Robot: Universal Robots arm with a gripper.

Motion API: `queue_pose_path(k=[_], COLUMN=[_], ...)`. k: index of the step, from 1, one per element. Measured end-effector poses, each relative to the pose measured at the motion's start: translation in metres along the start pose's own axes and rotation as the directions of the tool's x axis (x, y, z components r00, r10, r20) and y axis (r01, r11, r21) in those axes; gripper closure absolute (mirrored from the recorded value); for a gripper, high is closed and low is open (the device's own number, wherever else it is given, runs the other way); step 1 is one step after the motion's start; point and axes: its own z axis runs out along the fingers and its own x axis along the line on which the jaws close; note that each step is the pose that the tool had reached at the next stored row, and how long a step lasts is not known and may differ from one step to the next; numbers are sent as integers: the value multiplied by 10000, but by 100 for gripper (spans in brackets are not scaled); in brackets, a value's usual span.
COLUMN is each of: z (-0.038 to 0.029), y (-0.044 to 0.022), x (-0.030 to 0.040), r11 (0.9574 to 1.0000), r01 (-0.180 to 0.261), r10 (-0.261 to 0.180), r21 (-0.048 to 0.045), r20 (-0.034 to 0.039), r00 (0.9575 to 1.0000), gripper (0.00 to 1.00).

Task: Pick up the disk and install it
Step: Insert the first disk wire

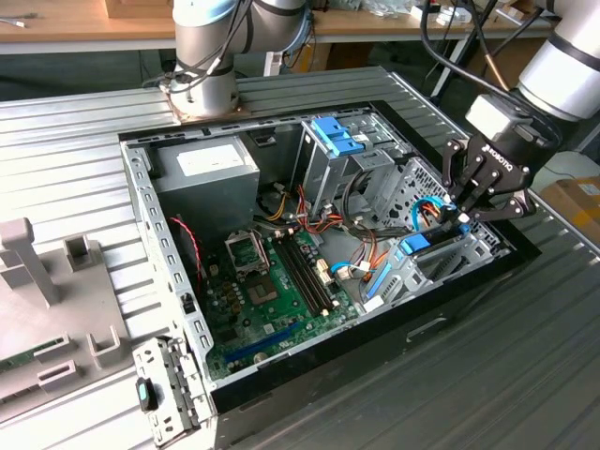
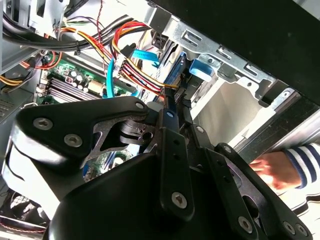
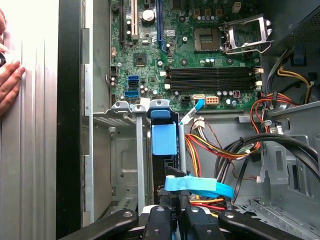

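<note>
robot arm grips a hard drive's blue tab in an open computer case

ribbed grey metal worktable (image 1: 84,159) fills the scene, with wooden benches behind it. on the table lies an open desktop computer case (image 1: 164,253), side panel off. inside are a green motherboard (image 1: 272,291), a grey power-supply box (image 1: 206,169) toward the exterior view's left rear, and a metal drive cage topped by a light-blue bracket (image 1: 339,141).

at the exterior view's right end of the case, the black gripper (image 1: 466,211) reaches down into a drive bay (image 3: 122,165). its fingers (image 2: 172,125) look nearly closed on a thin tab of the disk's blue plastic frame in the bay slot, beside orange and red cables (image 3: 197,155) and a flat blue data cable (image 3: 200,186).

a person's hand (image 3: 9,82) rests on the table just outside the case wall.

judging by its look, the disk is rigid, fairly dense and sensitive to knocks; its bare metal faces would be slippery. the blue frame's edges seem the safest place to hold, away from the connector end.
</note>
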Motion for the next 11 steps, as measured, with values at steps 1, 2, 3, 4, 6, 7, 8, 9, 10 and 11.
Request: queue_pose_path(k=[1, 2, 3, 4, 6, 7, 8, 9, 10, 11], z=[0, 2, 3, 4, -10, -43, -62, -63, -65, -62], y=[0, 0, -1, -1, 1, 5, 8, 8, 9, 9], x=[0, 0, 1, 1, 1, 1, 2, 1, -6, -8], r11=[10000, 10000, 10000, 10000, 10000, 10000, 10000, 10000, 10000, 10000], r01=[0, 0, 1, 0, 1, 0, -1, -1, -1, 0], r10=[0, 0, -1, 0, -1, 0, 1, 1, 1, 0], r21=[1, 0, 0, 0, 0, 0, 0, 1, 1, 1], r20=[0, 2, 3, 2, 14, 2, 0, 0, -5, -2], r00=[10000, 10000, 10000, 10000, 10000, 10000, 10000, 10000, 10000, 10000], gripper=[83, 83, 83, 83, 83, 83, 83, 83, 83, 83])
